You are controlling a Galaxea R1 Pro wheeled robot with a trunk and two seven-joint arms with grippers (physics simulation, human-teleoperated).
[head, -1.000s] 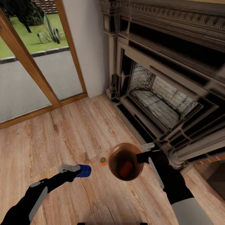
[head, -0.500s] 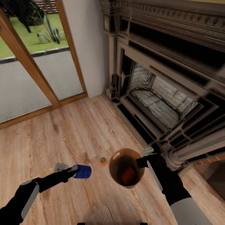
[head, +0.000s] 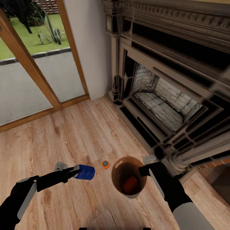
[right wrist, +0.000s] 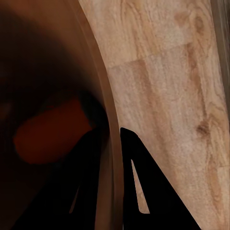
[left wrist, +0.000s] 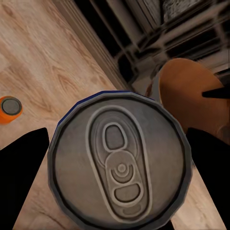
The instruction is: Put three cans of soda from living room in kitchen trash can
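From the head view, the left gripper (head: 74,171) holds the dark blue soda can (head: 85,172) at lower left of centre, clamped by its top end. The can lies on its side, its long axis running across the frame with the far end pointing right toward the trash can (head: 129,177). An upright orange soda can (head: 105,164) stands on the wood floor (head: 80,134) between the two. The right gripper (head: 144,168) pinches the bin's right rim; a second orange can (head: 130,184) lies inside. The fireplace (head: 166,95) fills the right side, glass doors (head: 28,64) the upper left.

In the left wrist view, the blue can's silvery top (left wrist: 120,163) faces the camera squarely, pull tab showing, dark fingers (left wrist: 21,167) closed against both sides. The bin (left wrist: 191,108) sits beyond at right, the upright orange can (left wrist: 9,109) at the left edge.

In the right wrist view, the black fingers (right wrist: 143,187) straddle the bin wall (right wrist: 103,120), one inside, one outside, and the orange can (right wrist: 50,134) lies tilted in the brown interior.
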